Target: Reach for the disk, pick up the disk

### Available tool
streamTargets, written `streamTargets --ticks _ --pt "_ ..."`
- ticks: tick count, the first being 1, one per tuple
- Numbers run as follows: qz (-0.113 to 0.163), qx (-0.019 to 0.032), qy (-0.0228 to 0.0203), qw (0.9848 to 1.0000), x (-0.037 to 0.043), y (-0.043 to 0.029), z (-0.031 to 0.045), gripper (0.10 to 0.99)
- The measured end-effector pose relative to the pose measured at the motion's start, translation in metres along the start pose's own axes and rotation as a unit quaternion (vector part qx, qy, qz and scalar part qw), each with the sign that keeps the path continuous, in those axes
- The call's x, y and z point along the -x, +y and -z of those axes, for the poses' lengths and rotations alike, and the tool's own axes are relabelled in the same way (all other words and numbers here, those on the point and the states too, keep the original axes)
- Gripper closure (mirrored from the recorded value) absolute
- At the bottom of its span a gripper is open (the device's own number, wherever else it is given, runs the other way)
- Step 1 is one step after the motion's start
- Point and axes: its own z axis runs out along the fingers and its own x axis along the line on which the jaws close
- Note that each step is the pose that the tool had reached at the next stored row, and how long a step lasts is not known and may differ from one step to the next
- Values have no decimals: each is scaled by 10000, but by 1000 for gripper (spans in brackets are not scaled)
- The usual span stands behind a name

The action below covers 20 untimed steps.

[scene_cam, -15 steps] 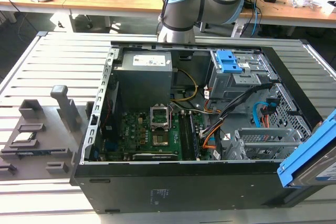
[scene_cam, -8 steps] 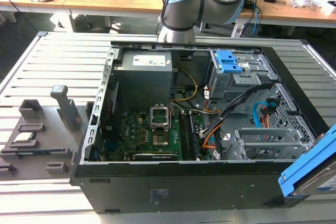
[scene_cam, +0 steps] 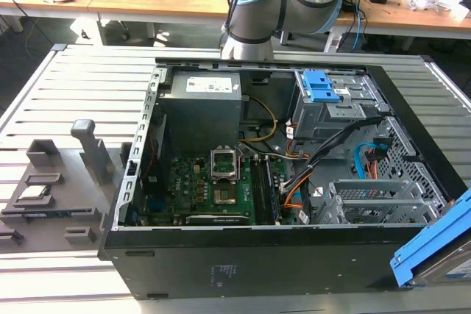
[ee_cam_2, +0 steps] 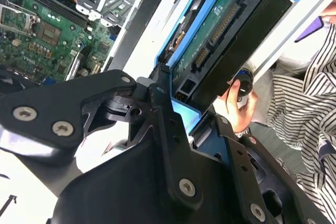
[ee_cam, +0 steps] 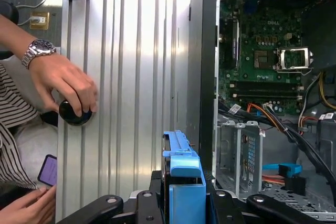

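Observation:
The disk [scene_cam: 436, 249], a drive in a bright blue plastic frame, hangs tilted in the air just outside the open computer case, at the exterior view's lower right. My gripper [ee_cam: 184, 199] is shut on it, with a black finger on each side of the blue frame [ee_cam: 184, 174]. In the second wrist view the disk's underside [ee_cam_2: 223, 30] shows a green circuit board and a connector, and my gripper [ee_cam_2: 186, 113] clamps its near end.
The open black computer case [scene_cam: 257, 259] holds a motherboard [scene_cam: 221, 182], a power supply [scene_cam: 202, 104] and a drive cage with a blue bracket [scene_cam: 318, 86]. A grey fixture [scene_cam: 55, 182] sits on the slatted table at the exterior view's left. A person's hand [ee_cam: 65, 85] rests on a black knob [ee_cam: 74, 114].

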Motion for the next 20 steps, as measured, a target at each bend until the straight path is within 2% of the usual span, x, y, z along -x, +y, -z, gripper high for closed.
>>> streamTargets --ticks 2,4,14,19,20 --pt "0 0 0 10000 39 -2 -1 718" --pt "0 0 0 10000 140 -3 -2 718" --pt "0 0 -1 10000 430 -9 -8 718" --pt "0 0 1 10000 651 -14 -11 718" --pt "0 0 -1 10000 716 -15 -15 718"
